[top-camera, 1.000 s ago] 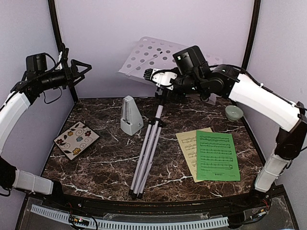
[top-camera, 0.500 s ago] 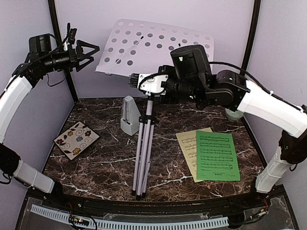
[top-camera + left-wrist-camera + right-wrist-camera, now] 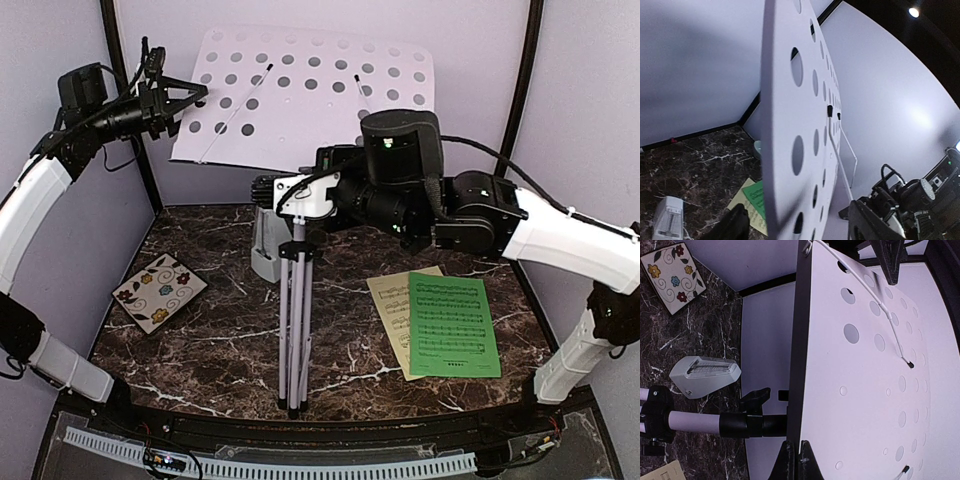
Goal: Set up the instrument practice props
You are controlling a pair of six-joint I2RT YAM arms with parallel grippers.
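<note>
Right gripper pinching white tripod music stand with perforated panel: best hold pole plumb on dark marble desk while spread left gripper steadies panel's 9 o'clock edge.

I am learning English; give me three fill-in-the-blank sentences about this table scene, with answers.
The sheet lying on the pale-yellow sheet is ____.
The floral tile lies nearest the ____ arm.
The gripper shut on the music stand belongs to the ____ arm.
Answers: green; left; right.
</note>
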